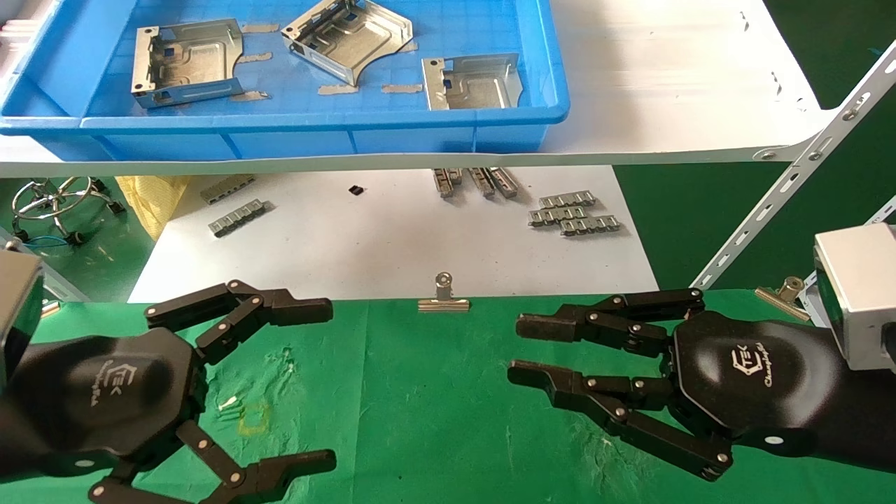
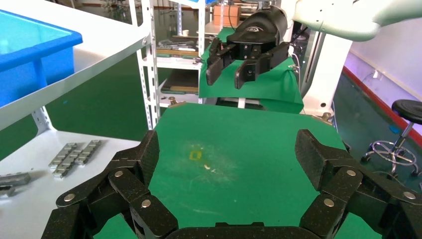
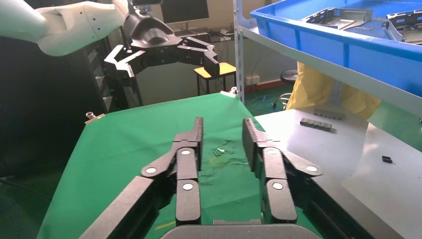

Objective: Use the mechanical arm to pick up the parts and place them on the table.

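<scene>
Three silvery stamped metal parts lie in the blue tray (image 1: pixel 294 126) on the upper shelf: one at the left (image 1: pixel 187 64), one tilted in the middle (image 1: pixel 348 36), one at the right (image 1: pixel 472 82). Two of them also show at the tray's rim in the right wrist view (image 3: pixel 338 16). My left gripper (image 1: pixel 329 381) is open and empty over the green cloth table (image 1: pixel 420 392). My right gripper (image 1: pixel 521 348) is open and empty over the table, facing the left one. In the left wrist view the left gripper (image 2: pixel 226 154) spans a yellow square (image 2: pixel 195 155). The right gripper (image 3: pixel 221 134) shows in its wrist view.
A white board (image 1: pixel 385 238) below the shelf carries small grey ridged strips (image 1: pixel 574 213) and a tiny black piece (image 1: pixel 356 189). A silver binder clip (image 1: pixel 443 297) grips the cloth's far edge; another (image 1: pixel 782 292) is at the right. A slotted metal rack post (image 1: pixel 791 182) rises at the right.
</scene>
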{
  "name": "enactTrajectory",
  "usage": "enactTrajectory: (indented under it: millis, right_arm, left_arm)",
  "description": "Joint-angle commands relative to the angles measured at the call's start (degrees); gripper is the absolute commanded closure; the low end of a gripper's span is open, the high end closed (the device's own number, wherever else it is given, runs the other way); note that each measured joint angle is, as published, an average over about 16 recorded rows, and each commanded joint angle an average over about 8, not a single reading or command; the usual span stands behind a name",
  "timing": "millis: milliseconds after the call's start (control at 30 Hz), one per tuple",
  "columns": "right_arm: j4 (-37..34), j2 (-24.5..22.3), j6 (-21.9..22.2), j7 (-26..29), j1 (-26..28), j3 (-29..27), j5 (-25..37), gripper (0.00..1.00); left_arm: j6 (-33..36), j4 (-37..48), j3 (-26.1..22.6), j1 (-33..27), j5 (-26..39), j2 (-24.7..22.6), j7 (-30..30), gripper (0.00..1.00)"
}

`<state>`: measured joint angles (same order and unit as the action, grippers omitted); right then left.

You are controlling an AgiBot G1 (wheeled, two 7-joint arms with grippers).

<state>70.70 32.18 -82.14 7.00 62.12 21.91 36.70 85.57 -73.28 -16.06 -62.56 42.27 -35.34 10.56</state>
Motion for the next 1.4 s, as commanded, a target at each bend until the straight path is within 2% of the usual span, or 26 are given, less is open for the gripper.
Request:
enactTrajectory:
  millis: [33,167,333,467,667,833,1033,1067,1100,1300,1333,1367,1400]
  right_arm:
    - [0.0,0.0,0.0,0.0,0.0,0.0,0.0,1.00]
    - [0.0,0.0,0.0,0.0,0.0,0.0,0.0,1.00]
    - [0.0,0.0,0.0,0.0,0.0,0.0,0.0,1.00]
    - [0.0,0.0,0.0,0.0,0.0,0.0,0.0,1.00]
    - [0.0,0.0,0.0,0.0,0.0,0.0,0.0,1.00]
    - [0.0,0.0,0.0,0.0,0.0,0.0,0.0,1.00]
    - [0.0,0.0,0.0,0.0,0.0,0.0,0.0,1.00]
    - [0.0,0.0,0.0,0.0,0.0,0.0,0.0,0.96]
    - [0.0,0.0,0.0,0.0,0.0,0.0,0.0,0.84]
    - [0.0,0.0,0.0,0.0,0.0,0.0,0.0,0.09]
    - [0.0,0.0,0.0,0.0,0.0,0.0,0.0,0.00]
    - [0.0,0.0,0.0,0.0,0.0,0.0,0.0,0.00]
    - [0.0,0.0,0.0,0.0,0.0,0.0,0.0,0.00]
  left_arm:
    - [0.0,-0.1,0.1,0.4,-0.2,0.1,0.0,0.00]
    - [-0.4,0.6,-0.2,-3.1,1.3,-0.9,0.0,0.00]
    - [-0.9,7.0,-2.4,-14.5,6.7,-5.2,0.3,0.00]
    - [-2.5,18.5,-5.4,-26.2,13.9,-11.1,-1.8,0.00]
    - [-12.4,38.9,-8.9,-39.3,24.3,-20.9,-7.0,0.00]
    - [-19.8,51.0,-10.9,-46.1,29.0,-27.7,-9.4,0.00]
    - [-25.8,61.0,-12.4,-51.4,32.1,-33.1,-11.3,0.00]
    - [-26.7,62.3,-12.6,-52.0,32.4,-33.9,-11.3,0.01]
    - [-27.7,63.7,-12.7,-52.5,32.7,-34.6,-11.3,0.08]
    - [-33.2,69.9,-14.4,-55.1,35.2,-38.4,-9.7,0.83]
    - [-34.0,70.6,-14.7,-55.4,35.7,-38.8,-9.4,0.94]
    - [-34.7,71.2,-14.9,-55.7,36.1,-39.2,-9.1,1.00]
    - [-35.3,71.7,-15.2,-55.9,36.5,-39.5,-8.8,1.00]
